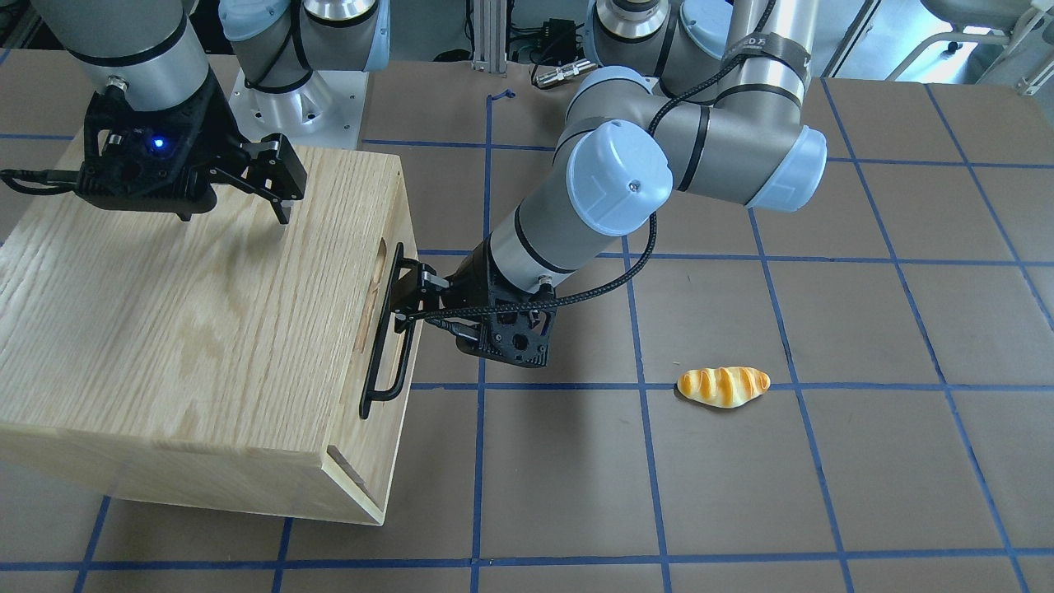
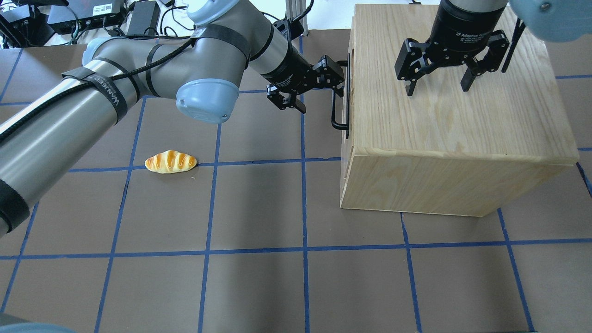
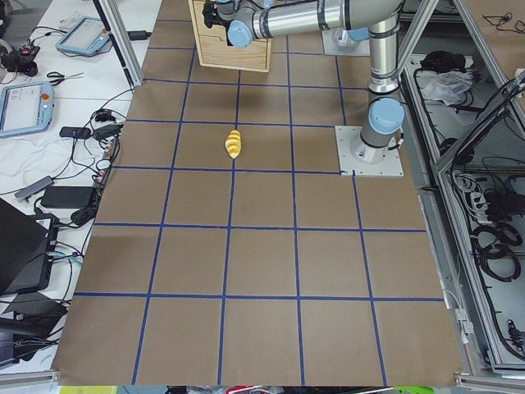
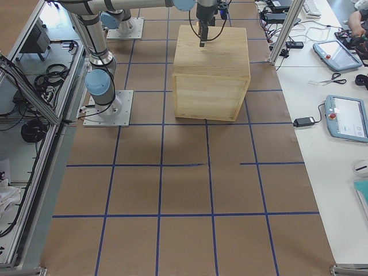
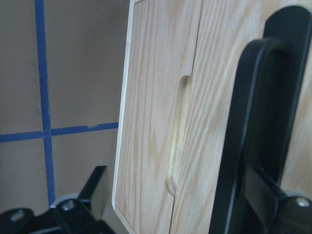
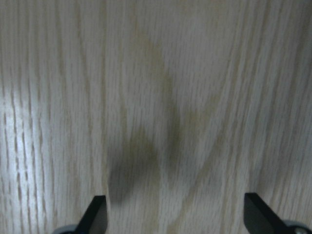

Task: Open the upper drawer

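The upper drawer (image 5: 214, 97) is a pale wooden front panel with an oblong notch (image 5: 176, 141) in its edge. It sits flush in the oak cabinet box (image 2: 444, 125). Its long black bar handle (image 1: 385, 333) also shows in the overhead view (image 2: 339, 101) and the left wrist view (image 5: 243, 146). My left gripper (image 1: 409, 288) is open at the handle's far end, and the bar lies between the fingers, close to one finger (image 5: 275, 202). My right gripper (image 2: 437, 87) is open and empty, fingertips pointing down just above the box top (image 6: 161, 97).
A toy bread roll (image 2: 170, 162) lies on the brown table, left of the cabinet in the overhead view. Blue tape lines grid the table (image 2: 259, 277). The left arm's elbow (image 1: 617, 181) hangs over the table in front of the drawer.
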Tool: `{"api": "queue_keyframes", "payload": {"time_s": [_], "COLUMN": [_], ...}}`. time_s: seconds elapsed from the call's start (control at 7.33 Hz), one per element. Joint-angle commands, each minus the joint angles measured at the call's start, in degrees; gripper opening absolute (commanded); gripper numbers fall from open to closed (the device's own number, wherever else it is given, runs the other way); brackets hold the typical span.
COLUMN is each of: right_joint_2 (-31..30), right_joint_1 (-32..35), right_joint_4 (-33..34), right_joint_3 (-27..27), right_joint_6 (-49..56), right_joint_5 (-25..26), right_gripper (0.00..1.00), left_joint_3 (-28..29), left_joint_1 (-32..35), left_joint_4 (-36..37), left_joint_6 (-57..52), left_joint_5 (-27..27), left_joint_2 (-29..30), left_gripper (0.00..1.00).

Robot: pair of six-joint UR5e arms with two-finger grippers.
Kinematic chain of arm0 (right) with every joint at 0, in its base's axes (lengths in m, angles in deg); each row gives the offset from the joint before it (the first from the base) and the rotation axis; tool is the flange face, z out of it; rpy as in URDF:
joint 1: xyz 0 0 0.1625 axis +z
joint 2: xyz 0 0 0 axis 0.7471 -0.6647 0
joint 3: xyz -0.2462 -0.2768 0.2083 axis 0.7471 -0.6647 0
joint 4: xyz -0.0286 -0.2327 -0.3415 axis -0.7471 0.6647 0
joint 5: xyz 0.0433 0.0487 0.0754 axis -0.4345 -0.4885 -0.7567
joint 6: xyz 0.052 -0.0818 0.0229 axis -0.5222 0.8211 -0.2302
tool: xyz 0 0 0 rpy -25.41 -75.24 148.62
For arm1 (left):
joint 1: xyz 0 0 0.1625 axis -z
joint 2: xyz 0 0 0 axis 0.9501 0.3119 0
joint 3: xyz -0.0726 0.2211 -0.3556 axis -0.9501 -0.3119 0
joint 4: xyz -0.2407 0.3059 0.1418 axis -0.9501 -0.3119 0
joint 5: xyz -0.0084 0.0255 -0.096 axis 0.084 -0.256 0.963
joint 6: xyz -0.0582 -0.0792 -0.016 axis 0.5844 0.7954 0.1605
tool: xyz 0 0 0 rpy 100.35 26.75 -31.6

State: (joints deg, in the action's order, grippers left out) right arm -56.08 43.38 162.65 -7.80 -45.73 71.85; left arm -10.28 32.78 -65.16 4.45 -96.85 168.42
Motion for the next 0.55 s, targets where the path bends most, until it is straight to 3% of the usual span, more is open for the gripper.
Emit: {"api": "queue_keyframes", "payload": {"time_s": [0.0,0.41], "right_joint_2": [0.0,0.0], "right_joint_1": [0.0,-0.1], "right_joint_4": [0.0,0.0], "right_joint_3": [0.0,0.0], "right_joint_6": [0.0,0.0], "right_joint_5": [0.0,0.0], "right_gripper": [1.00,1.00], "left_joint_3": [-0.4,-0.3], "left_joint_1": [0.0,0.0], "left_joint_4": [0.4,0.4], "left_joint_6": [-0.5,-3.5], "left_joint_5": [-3.0,-4.6], "left_joint_2": [0.2,-0.2], "left_gripper": [0.98,0.96]}}
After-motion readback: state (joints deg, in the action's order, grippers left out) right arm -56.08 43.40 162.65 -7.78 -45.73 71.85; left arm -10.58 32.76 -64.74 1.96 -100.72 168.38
